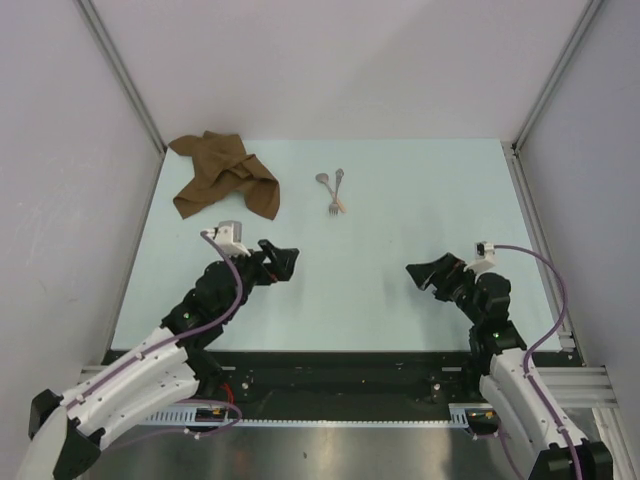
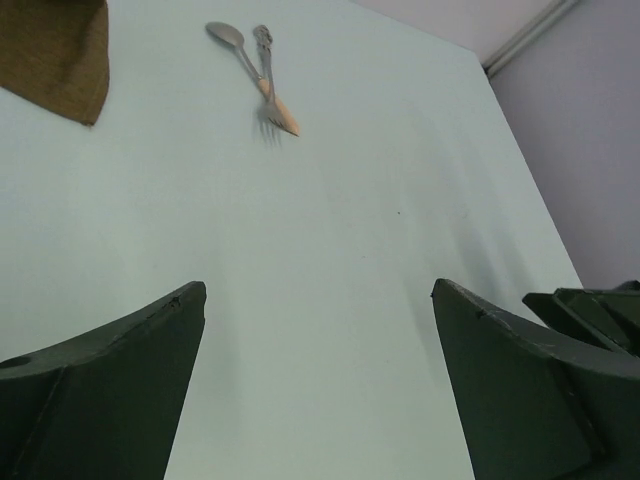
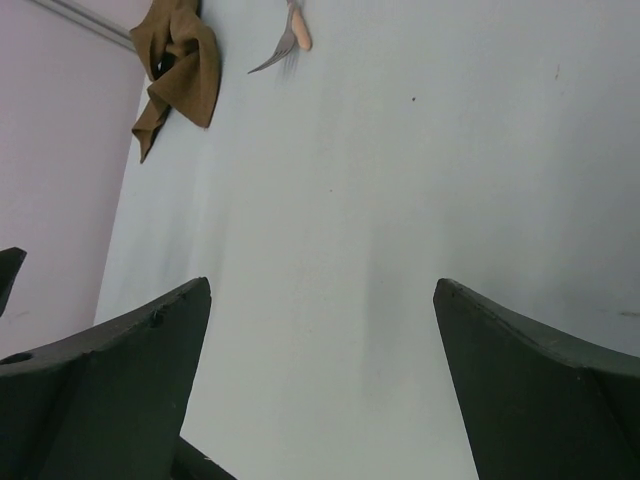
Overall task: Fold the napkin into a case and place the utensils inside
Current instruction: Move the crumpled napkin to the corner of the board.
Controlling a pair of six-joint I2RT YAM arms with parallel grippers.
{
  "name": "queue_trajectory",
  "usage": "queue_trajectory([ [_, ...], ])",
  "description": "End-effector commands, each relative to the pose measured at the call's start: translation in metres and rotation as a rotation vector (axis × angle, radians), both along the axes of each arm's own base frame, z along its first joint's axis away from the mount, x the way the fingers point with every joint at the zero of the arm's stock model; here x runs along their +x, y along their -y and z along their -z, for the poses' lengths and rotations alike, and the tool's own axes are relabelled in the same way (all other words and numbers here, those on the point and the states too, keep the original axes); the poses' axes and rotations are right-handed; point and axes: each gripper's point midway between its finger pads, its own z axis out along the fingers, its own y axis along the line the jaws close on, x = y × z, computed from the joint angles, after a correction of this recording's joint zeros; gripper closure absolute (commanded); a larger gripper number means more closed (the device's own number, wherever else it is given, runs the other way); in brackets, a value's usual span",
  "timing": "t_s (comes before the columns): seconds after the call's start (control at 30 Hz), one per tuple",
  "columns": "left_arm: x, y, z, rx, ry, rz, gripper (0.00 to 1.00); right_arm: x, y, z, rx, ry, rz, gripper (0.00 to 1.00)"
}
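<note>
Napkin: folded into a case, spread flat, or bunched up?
Bunched up: the napkin lies in a crumpled heap near the far left corner of the table; the utensils lie outside it.

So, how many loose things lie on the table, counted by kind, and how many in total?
napkin (brown, crumpled): 1
spoon (silvery): 1
fork (silvery, lying across the spoon): 1
Total: 3
</note>
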Motion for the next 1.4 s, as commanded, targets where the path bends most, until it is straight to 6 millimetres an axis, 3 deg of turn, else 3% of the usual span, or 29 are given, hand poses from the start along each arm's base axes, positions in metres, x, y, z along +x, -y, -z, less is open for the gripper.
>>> queue_trajectory([
  [0.0, 0.026, -0.010, -0.016, 0.060, -0.028, -0.103, 0.00, 0.011, 0.008, -0.012, -0.088, -0.005, 0.025, 0.00],
  [0.07, 0.049, -0.029, 0.003, 0.099, -0.142, -0.200, 0.00, 0.015, 0.008, -0.016, -0.114, -0.030, 0.021, 0.00],
  [0.1, 0.063, -0.034, -0.009, 0.080, -0.157, -0.230, 0.00, 0.014, 0.007, -0.013, -0.140, -0.042, 0.002, 0.00],
  [0.13, 0.076, -0.053, -0.001, 0.067, -0.216, -0.272, 0.00, 0.015, 0.005, -0.009, -0.154, -0.065, -0.016, 0.00],
  [0.2, 0.105, -0.064, 0.010, 0.038, -0.302, -0.320, 0.00, 0.016, 0.004, -0.010, -0.171, -0.091, -0.025, 0.00],
  [0.23, 0.118, -0.082, 0.012, -0.004, -0.340, -0.349, 0.00, 0.017, 0.004, -0.009, -0.176, -0.099, -0.027, 0.00],
  [0.43, 0.200, -0.135, 0.035, -0.096, -0.413, -0.512, 0.00, 0.020, -0.006, -0.016, -0.155, -0.106, -0.065, 0.00],
  [0.5, 0.226, -0.141, 0.034, -0.119, -0.411, -0.540, 0.00, 0.020, -0.007, -0.020, -0.151, -0.090, -0.068, 0.00],
  [0.53, 0.237, -0.147, 0.062, -0.111, -0.478, -0.561, 0.00, 0.020, -0.008, -0.021, -0.148, -0.089, -0.070, 0.00],
  [0.57, 0.247, -0.149, 0.073, -0.120, -0.510, -0.572, 0.00, 0.020, -0.008, -0.022, -0.150, -0.081, -0.073, 0.00],
  [0.6, 0.262, -0.147, 0.067, -0.138, -0.517, -0.555, 0.01, 0.020, -0.008, -0.023, -0.150, -0.077, -0.073, 0.00],
  [0.63, 0.269, -0.148, 0.096, -0.136, -0.586, -0.561, 0.02, 0.020, -0.008, -0.024, -0.154, -0.073, -0.072, 0.00],
  [0.67, 0.277, -0.144, 0.098, -0.174, -0.601, -0.554, 0.03, 0.020, -0.007, -0.025, -0.159, -0.069, -0.073, 0.00],
  [0.7, 0.292, -0.138, 0.086, -0.228, -0.562, -0.510, 0.04, 0.020, -0.008, -0.025, -0.162, -0.067, -0.075, 0.00],
  [0.77, 0.305, -0.150, 0.092, -0.283, -0.542, -0.535, 0.08, 0.019, -0.008, -0.027, -0.164, -0.060, -0.076, 0.00],
  [0.9, 0.324, -0.151, 0.106, -0.323, -0.560, -0.548, 0.15, 0.019, -0.009, -0.031, -0.165, -0.045, -0.084, 0.00],
  [0.97, 0.328, -0.150, 0.112, -0.327, -0.578, -0.543, 0.27, 0.019, -0.010, -0.032, -0.171, -0.044, -0.089, 0.00],
  [1.0, 0.331, -0.150, 0.112, -0.330, -0.577, -0.540, 0.38, 0.020, -0.011, -0.033, -0.177, -0.040, -0.092, 0.00],
  [1.03, 0.331, -0.152, 0.109, -0.332, -0.570, -0.540, 0.62, 0.021, -0.013, -0.032, -0.188, -0.037, -0.091, 0.00],
  [1.07, 0.328, -0.153, 0.109, -0.310, -0.566, -0.539, 0.73, 0.021, -0.015, -0.029, -0.198, -0.045, -0.099, 0.00],
  [1.1, 0.325, -0.154, 0.090, -0.298, -0.527, -0.529, 0.91, 0.024, -0.017, -0.033, -0.206, -0.029, -0.099, 0.00],
  [1.13, 0.321, -0.154, 0.083, -0.266, -0.509, -0.519, 0.98, 0.026, -0.027, -0.036, -0.218, -0.003, -0.130, 0.00],
  [1.17, 0.307, -0.155, 0.089, -0.248, -0.531, -0.526, 1.00, 0.030, -0.033, -0.034, -0.230, -0.002, -0.146, 0.00],
  [1.2, 0.298, -0.153, 0.056, -0.254, -0.471, -0.507, 1.00, 0.035, -0.039, -0.039, -0.239, 0.015, -0.159, 0.00],
  [1.23, 0.287, -0.148, 0.050, -0.248, -0.462, -0.493, 1.00, 0.033, -0.055, -0.041, -0.259, 0.039, -0.214, 0.00],
  [1.27, 0.262, -0.144, 0.063, -0.238, -0.485, -0.492, 1.00, 0.038, -0.064, -0.047, -0.264, 0.072, -0.234, 0.00],
  [1.3, 0.247, -0.140, 0.061, -0.231, -0.478, -0.489, 1.00, 0.047, -0.078, -0.047, -0.284, 0.068, -0.261, 0.00],
  [1.33, 0.227, -0.125, 0.033, -0.235, -0.419, -0.453, 1.00, 0.050, -0.088, -0.049, -0.307, 0.084, -0.294, 0.00],
  [1.37, 0.196, -0.120, 0.063, -0.210, -0.481, -0.460, 1.00, 0.047, -0.110, -0.050, -0.318, 0.094, -0.354, 0.00],
])
